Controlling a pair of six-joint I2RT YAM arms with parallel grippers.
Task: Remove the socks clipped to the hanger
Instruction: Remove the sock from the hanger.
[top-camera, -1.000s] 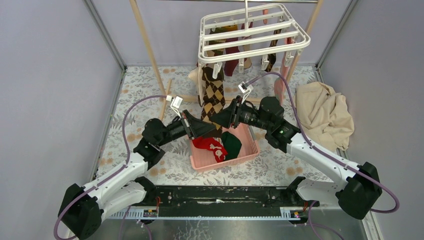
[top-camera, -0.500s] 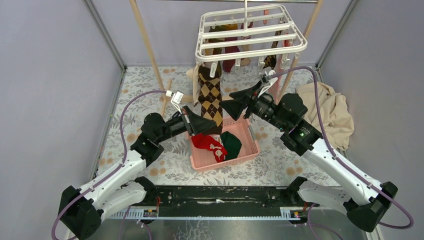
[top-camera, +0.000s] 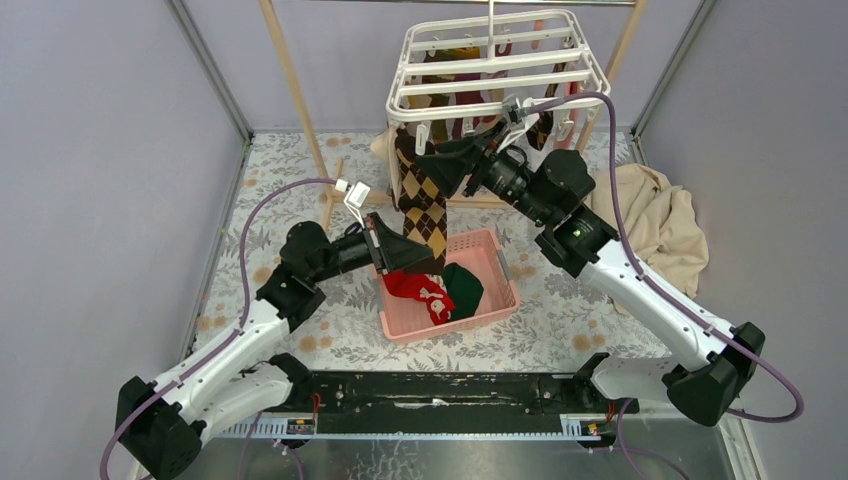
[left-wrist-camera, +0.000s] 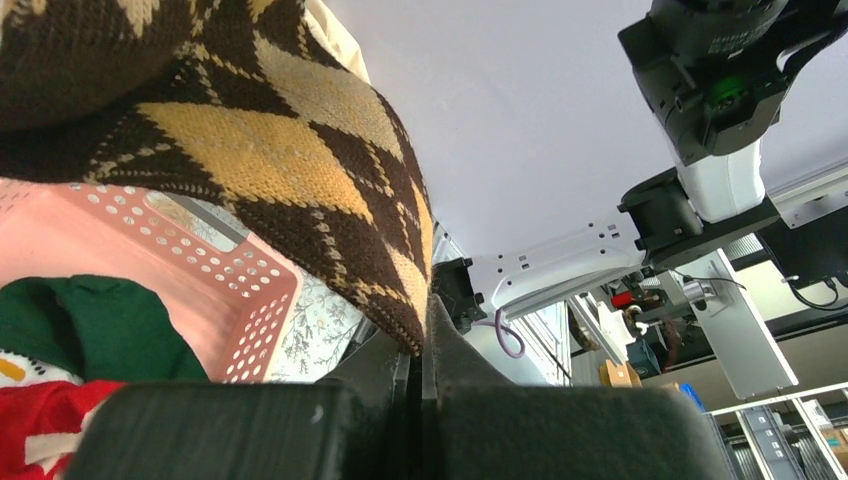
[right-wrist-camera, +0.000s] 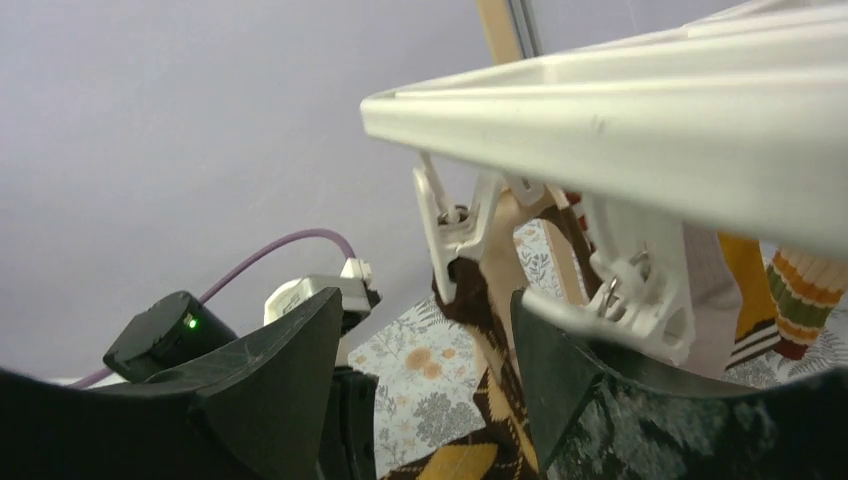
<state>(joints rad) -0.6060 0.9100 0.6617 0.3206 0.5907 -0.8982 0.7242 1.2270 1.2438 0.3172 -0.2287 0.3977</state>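
The white hanger (top-camera: 495, 65) hangs at the back with several socks clipped under it. A brown-tan argyle sock (top-camera: 422, 200) hangs from a clip at its front left corner. My left gripper (top-camera: 412, 262) is shut on the toe end of that sock (left-wrist-camera: 300, 190), above the pink basket. My right gripper (top-camera: 428, 160) is open, raised under the hanger's front rail (right-wrist-camera: 640, 110), its jaws on either side of the sock just below the clip (right-wrist-camera: 452, 225) holding the sock's top (right-wrist-camera: 480, 300).
A pink basket (top-camera: 497, 298) on the table holds a red sock (top-camera: 418, 290) and a green sock (top-camera: 465, 285). A wooden rail frame (top-camera: 295, 90) stands around the hanger. A beige cloth (top-camera: 660, 225) lies at the right.
My right gripper has risen from beside the basket up and back to the hanger's front left clip. My left gripper keeps its hold low on the argyle sock.
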